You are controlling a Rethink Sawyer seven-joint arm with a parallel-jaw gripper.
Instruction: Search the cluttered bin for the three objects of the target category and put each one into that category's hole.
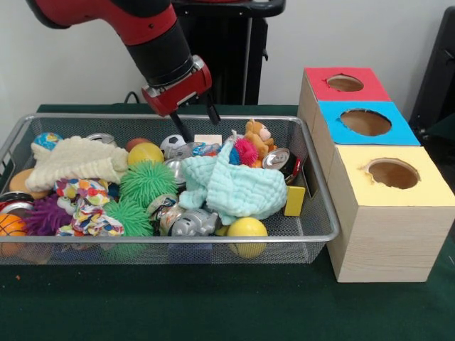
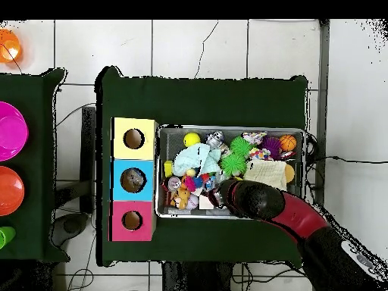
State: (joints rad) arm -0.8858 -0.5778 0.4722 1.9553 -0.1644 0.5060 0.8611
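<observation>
The silver wire-mesh bin [image 1: 170, 239] is full of toys, and it also shows in the overhead view [image 2: 231, 128]. My gripper [image 1: 197, 122] hangs open and empty over the bin's back middle, its two black fingers [image 1: 180, 128] spread. Just below them lies a crinkly clear bottle with a blue label [image 1: 195, 150], half buried among balls and cans. No other clear bottle shows. The blue-topped hole [image 1: 365, 122] is in the middle box to the right of the bin. In the overhead view the blue-topped hole [image 2: 134, 179] has something greyish inside. There my arm [image 2: 261, 201] covers the gripper.
A red-topped box [image 1: 345, 83] and a yellow-topped box [image 1: 393, 174] flank the blue one. In the bin lie a mint cloth [image 1: 234, 186], a cream cloth [image 1: 75, 160], green spiky balls [image 1: 146, 181], a crushed can [image 1: 279, 158], a silver toy animal [image 1: 193, 224] and a plush bear [image 1: 257, 135].
</observation>
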